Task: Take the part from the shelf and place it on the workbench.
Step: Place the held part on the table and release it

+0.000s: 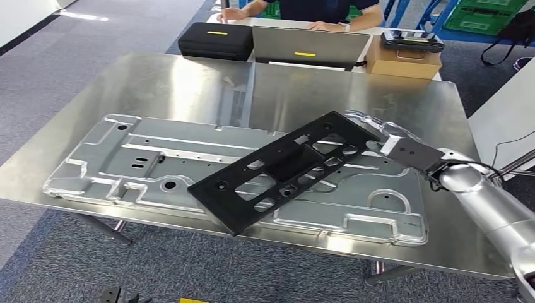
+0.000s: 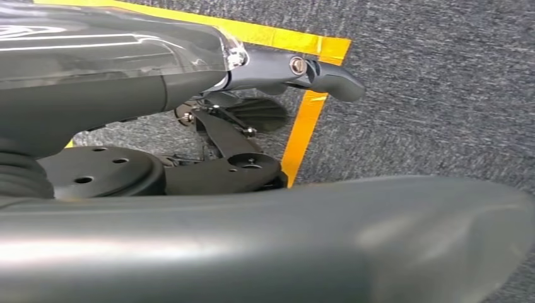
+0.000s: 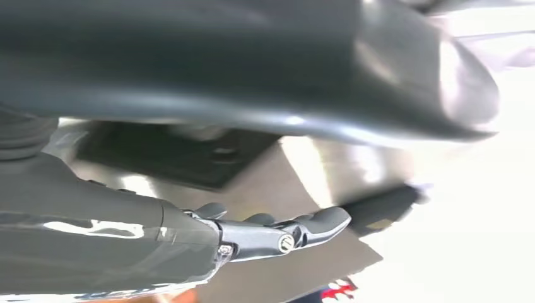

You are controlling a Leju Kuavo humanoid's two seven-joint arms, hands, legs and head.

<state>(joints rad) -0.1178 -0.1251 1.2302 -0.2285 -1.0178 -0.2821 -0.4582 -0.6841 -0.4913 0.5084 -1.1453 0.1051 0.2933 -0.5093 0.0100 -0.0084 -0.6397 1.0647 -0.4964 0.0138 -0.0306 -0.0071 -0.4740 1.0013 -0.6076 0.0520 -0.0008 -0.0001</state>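
Placement stage. A silver stamped metal panel (image 1: 126, 158) lies flat on the steel tabletop (image 1: 189, 82). Across it, slanting, rests the task's black perforated plate (image 1: 284, 167). At the plate's far right corner sits the right robot hand (image 1: 404, 150), already open. The left robot hand (image 2: 328, 79) hangs over carpet, fingers apart, holding nothing. The next move probably calls for withdrawing without dragging the plate.

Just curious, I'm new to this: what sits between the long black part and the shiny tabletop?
In the head view, a large silver stamped metal panel lies flat on the table, and the black part rests diagonally on it.
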